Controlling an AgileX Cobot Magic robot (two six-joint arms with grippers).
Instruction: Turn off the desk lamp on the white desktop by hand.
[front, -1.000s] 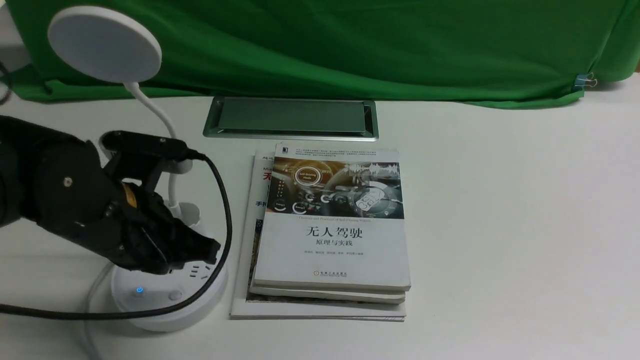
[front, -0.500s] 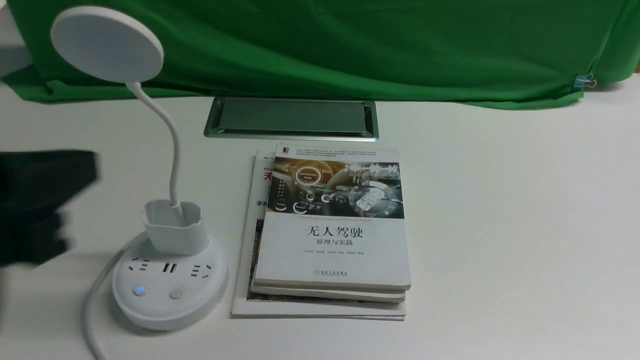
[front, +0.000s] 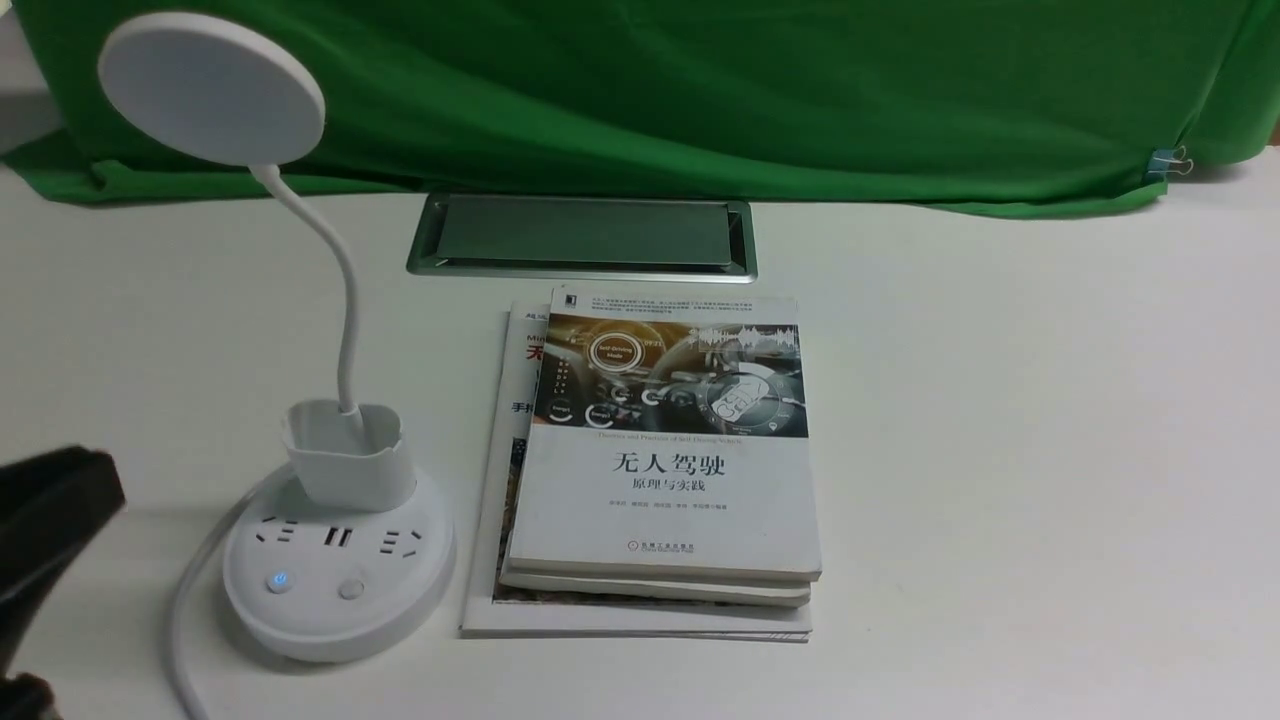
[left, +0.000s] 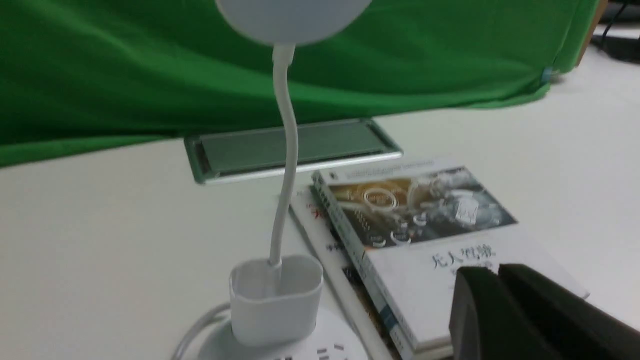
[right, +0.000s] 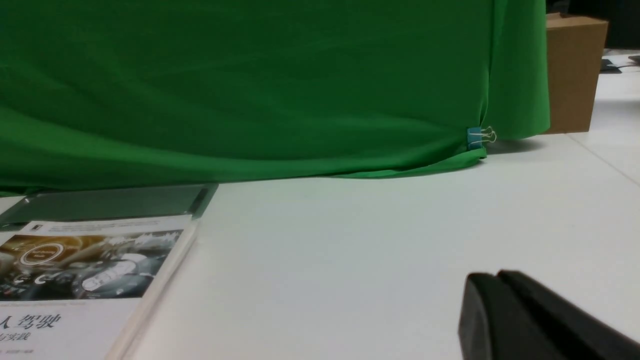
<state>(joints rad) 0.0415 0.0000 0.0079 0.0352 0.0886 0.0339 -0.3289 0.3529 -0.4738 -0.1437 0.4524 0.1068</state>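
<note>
The white desk lamp (front: 338, 560) stands at the front left of the white desktop (front: 1000, 450). Its disc head (front: 212, 88) is unlit, and a small blue light shows on the left button (front: 279, 580) of the round base. The lamp also shows in the left wrist view (left: 276, 295). My left gripper (left: 492, 272) is shut and empty, pulled back to the lamp's left; only a black part (front: 45, 540) shows at the front view's left edge. My right gripper (right: 492, 277) is shut and empty over bare desktop, out of the front view.
A stack of books (front: 660, 470) lies just right of the lamp. A silver-framed cable hatch (front: 582, 236) sits behind it. Green cloth (front: 700, 90) hangs along the back with a clip (front: 1165, 160). The lamp's cord (front: 185, 640) runs toward the front edge. A cardboard box (right: 575, 70) stands far right.
My left gripper was down over the lamp's base a second ago. It has drawn back left and toward me, off the lamp. The lamp stays in place.
</note>
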